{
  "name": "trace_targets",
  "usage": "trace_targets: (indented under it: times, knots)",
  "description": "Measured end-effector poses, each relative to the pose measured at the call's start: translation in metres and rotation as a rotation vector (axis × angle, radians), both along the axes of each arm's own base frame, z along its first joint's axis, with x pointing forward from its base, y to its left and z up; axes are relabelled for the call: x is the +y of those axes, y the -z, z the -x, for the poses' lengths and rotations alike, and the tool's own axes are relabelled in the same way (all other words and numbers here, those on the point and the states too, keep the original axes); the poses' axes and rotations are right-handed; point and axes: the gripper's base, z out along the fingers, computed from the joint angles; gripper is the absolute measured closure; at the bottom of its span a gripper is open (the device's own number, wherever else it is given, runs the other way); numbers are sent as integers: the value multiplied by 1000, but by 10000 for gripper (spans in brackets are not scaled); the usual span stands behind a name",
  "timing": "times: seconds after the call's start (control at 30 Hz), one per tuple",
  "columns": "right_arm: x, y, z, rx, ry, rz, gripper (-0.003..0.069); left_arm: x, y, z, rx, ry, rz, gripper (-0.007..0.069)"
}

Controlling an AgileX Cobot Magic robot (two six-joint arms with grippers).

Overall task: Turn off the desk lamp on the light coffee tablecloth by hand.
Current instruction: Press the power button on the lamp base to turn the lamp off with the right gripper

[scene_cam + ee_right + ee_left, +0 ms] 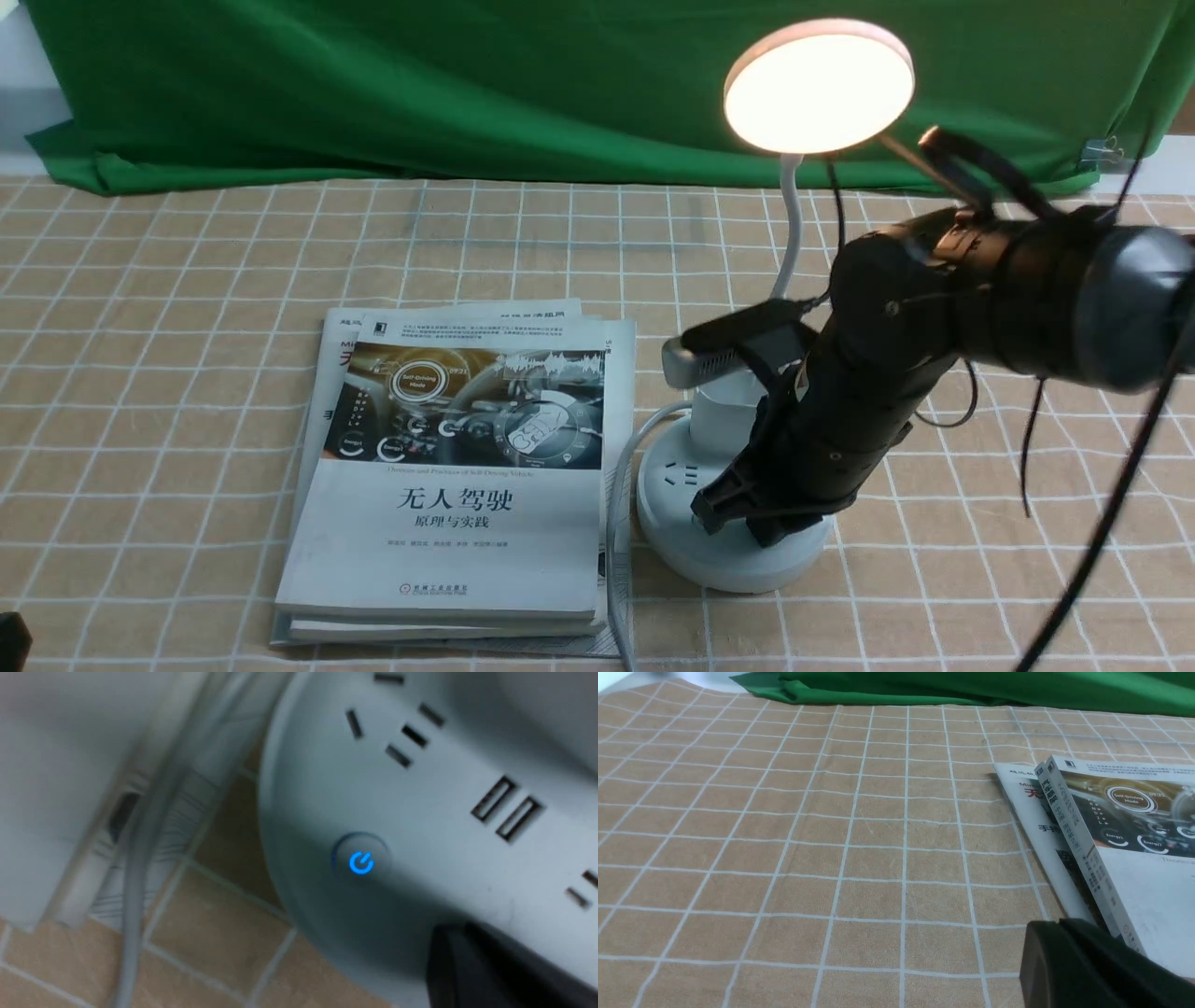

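"Starting at the far left, what's the left claw (1059,933) doing?"

"Its dark tips are together with nothing between them, over the cloth (140,392), which is tan, matte and ruled in thin white squares. It has no part in this step, so I'd leave it parked."

"And next?"

"Books (457,523): flat, square-cornered, the top one smooth and pale with a dark picture. Then the cord (616,523), round, pale and rubbery-looking. I'd keep the arm from snagging it."

"Where's the lamp?"

"Right of the books, standing on the cloth, its disc head (819,89) glowing. The base (672,537) is round, satiny, probably plastic, with slots cut in it. Near its rim sits the button (361,862), a shallow circle with a blue power mark."

"So how should the press go?"

"The right claw (460,933) is clenched on nothing, a good blunt poker. It's over the base, beside that mark; I can't tell whether it touches. I'd centre the tips over the button, push straight down, lightly and briefly, then lift once the disc darkens. A slanting shove could slide the base."
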Motion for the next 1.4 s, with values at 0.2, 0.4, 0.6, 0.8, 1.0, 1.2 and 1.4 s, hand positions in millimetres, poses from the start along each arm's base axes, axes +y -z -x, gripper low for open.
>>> trace_targets:
  times: [0.2, 0.4, 0.6, 0.8, 1.0, 1.2, 1.4]
  knots:
    - [1, 2, -2, 9, 2, 3, 623, 0, 0, 0, 0, 0, -1, 620]
    - [-1, -7, 0, -13, 3, -8, 623, 0, 0, 0, 0, 0, -1, 620]
    - [-3, -27, 4, -64, 5, -41, 623, 0, 0, 0, 0, 0, -1, 620]
    - [-1, -13, 0, -45, 6, -27, 623, 0, 0, 0, 0, 0, -1, 620]
    - [0, 0, -3, -17, 6, -6, 623, 0, 0, 0, 0, 0, -1, 620]
    - [0, -3, -3, -24, 7, -11, 623, 0, 0, 0, 0, 0, -1, 620]
    - [-2, -21, 1, -66, 8, -38, 623, 0, 0, 0, 0, 0, -1, 620]
